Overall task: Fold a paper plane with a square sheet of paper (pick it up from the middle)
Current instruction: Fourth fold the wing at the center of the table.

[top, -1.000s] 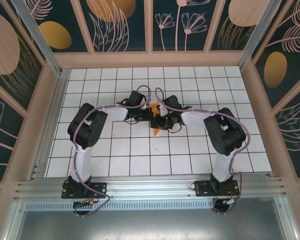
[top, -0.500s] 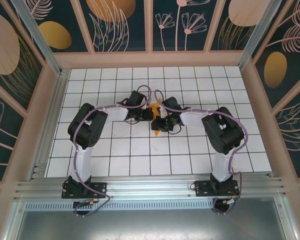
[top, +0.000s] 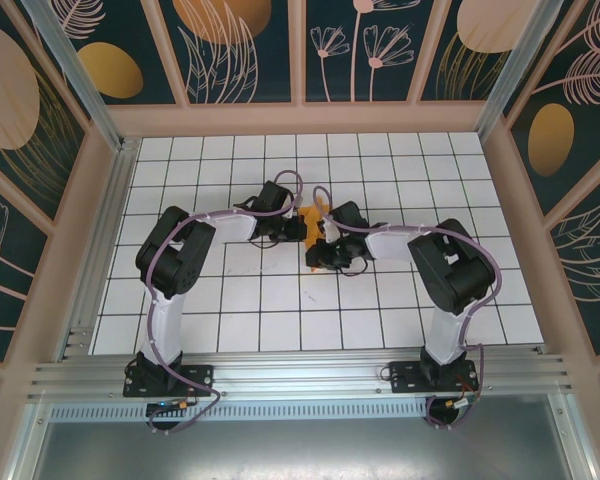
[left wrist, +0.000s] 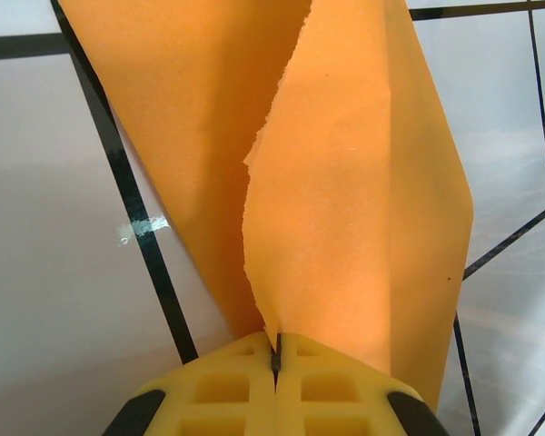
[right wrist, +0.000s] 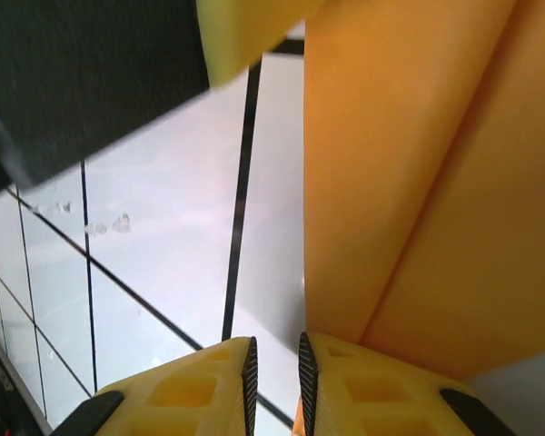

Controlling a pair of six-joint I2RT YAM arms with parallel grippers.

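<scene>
Sheet of paper (left wrist: 345,227): orange; left gripper pads (left wrist: 336,395): yellow; table (top: 230,300): white, black grid lines; walls (top: 245,70): teal, peach botanical print

1. The orange paper (left wrist: 345,182) straight ahead of the left claw (left wrist: 275,350) is thin and matt, faintly grainy, with one rough, fibrous edge.
2. That claw's pads (left wrist: 345,391) look like matt yellow plastic, moulded with square recesses. The right claw (right wrist: 274,354) has the same finish.
3. The table (left wrist: 54,227) beneath both claws is smooth, glossy white, ruled with dark lines and showing soft reflections.
4. Behind the claws, the left arm (top: 170,255) wears matt black plastic shells and a smoother white sleeve.
5. Farther back, the rail (top: 300,372) is bare, dull-sheened metal.
</scene>
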